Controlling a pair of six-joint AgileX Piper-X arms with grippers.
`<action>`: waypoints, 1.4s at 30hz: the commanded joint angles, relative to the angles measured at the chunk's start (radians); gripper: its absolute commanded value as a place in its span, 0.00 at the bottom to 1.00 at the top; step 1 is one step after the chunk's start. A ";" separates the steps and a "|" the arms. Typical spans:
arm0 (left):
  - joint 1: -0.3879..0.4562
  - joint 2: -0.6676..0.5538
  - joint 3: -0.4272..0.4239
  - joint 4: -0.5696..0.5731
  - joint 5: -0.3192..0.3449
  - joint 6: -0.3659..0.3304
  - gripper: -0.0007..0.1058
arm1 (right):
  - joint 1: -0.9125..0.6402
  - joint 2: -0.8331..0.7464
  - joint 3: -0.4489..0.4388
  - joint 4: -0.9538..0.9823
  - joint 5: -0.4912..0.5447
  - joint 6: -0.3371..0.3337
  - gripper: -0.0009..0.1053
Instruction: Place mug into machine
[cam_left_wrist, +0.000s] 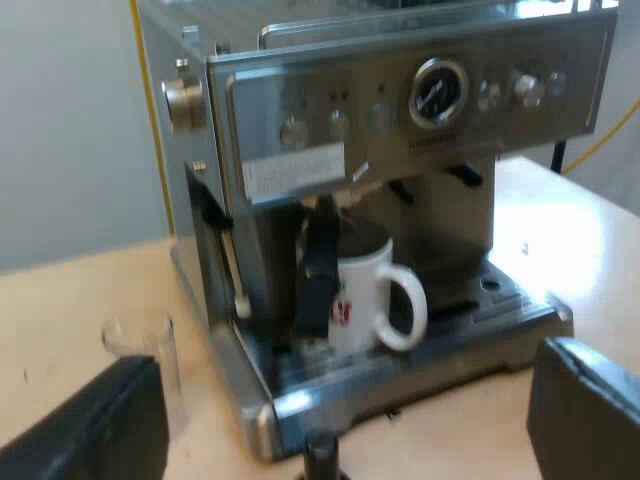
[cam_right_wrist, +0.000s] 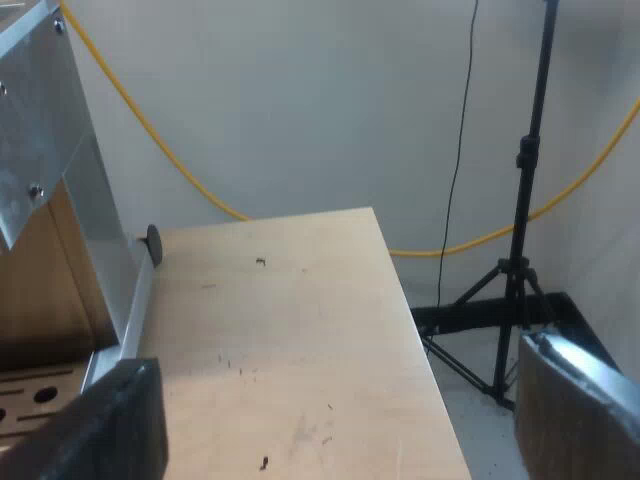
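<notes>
Over the worktop (cam_left_wrist: 60, 300) facing the espresso machine (cam_left_wrist: 400, 110), left gripper (cam_left_wrist: 345, 405) spread wide, holding nothing. White mug (cam_left_wrist: 365, 295) upright on the machine's drip tray (cam_left_wrist: 500, 300), under the spouts. Measuring glass (cam_left_wrist: 145, 340) on the worktop just beside the machine. Right gripper (cam_right_wrist: 345, 400) spread, empty, over bare worktop by the machine's side.

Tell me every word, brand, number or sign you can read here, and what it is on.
None reads clearly.
Pale sticker on the espresso machine front: print too blurred to read.
Small lettering under the round gauge: too blurred to read.
Red mark on the white mug: cannot be made out.
Wooden table: dark specks, no lettering.
</notes>
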 joint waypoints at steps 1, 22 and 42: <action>-0.003 -0.058 0.000 0.064 -0.006 -0.002 0.70 | -0.004 -0.049 0.015 0.024 -0.006 -0.010 0.69; -0.003 -0.142 0.059 0.074 -0.119 0.027 0.70 | -0.003 -0.077 0.043 0.067 -0.056 -0.004 0.69; -0.003 -0.142 0.213 0.013 -0.186 0.026 0.70 | -0.003 -0.075 0.204 0.067 -0.133 -0.006 0.69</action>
